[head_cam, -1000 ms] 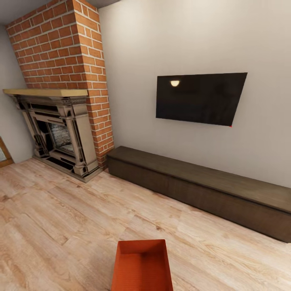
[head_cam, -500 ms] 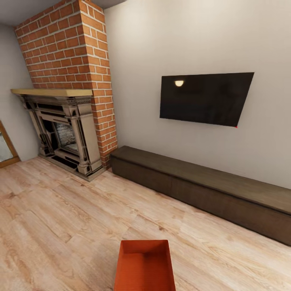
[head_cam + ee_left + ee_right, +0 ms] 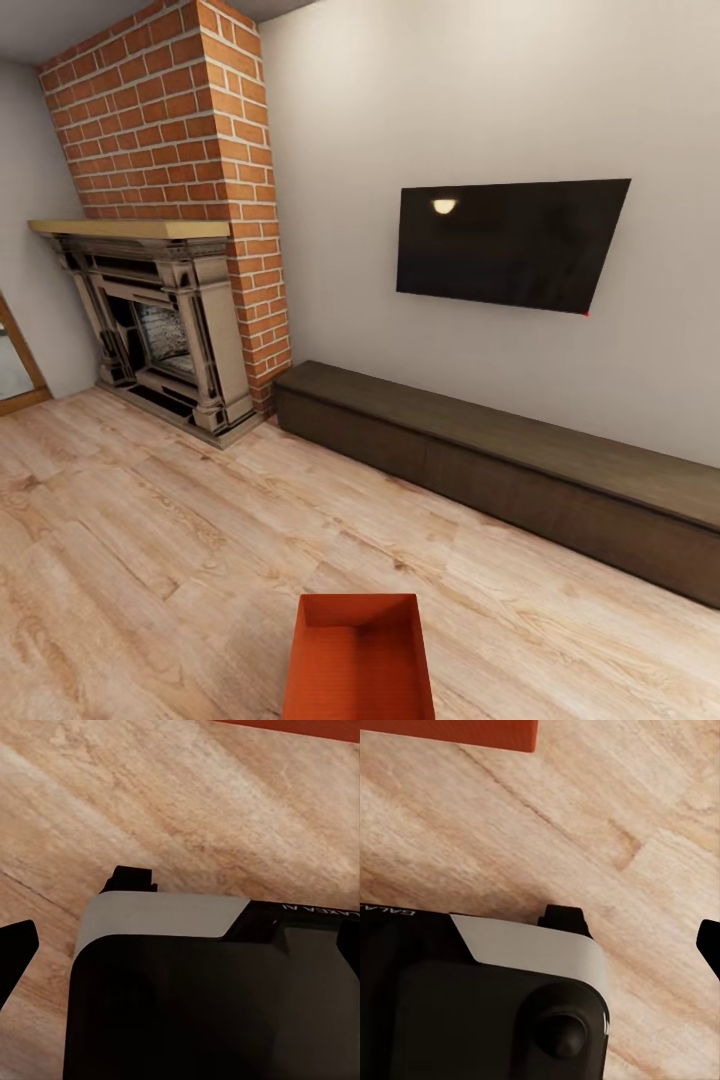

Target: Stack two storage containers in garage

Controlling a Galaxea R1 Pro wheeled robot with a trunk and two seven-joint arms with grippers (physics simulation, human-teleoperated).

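One orange-red open-top storage container [image 3: 360, 660] sits low in the head view, at the bottom middle, over the living room's light wood plank floor [image 3: 150, 560]. Its edge also shows as an orange strip [image 3: 300, 726] in the left wrist view and as an orange strip [image 3: 450, 731] in the right wrist view. The second container is out of view. My left gripper [image 3: 75, 911] hangs open over bare planks beside the robot's black base [image 3: 210, 1005]. My right gripper [image 3: 636, 928] is open too, with only floor and the robot's base between its fingers.
A brick fireplace [image 3: 170, 330] stands at the left. A long low dark bench [image 3: 500, 460] runs along the wall under a wall TV [image 3: 510, 245]. A wood door frame [image 3: 15, 370] shows at the far left edge. Open plank floor lies between me and the wall.
The whole picture has shifted slightly to the right since a second ago, so the camera turned a little left. The container keeps its place at the bottom middle.
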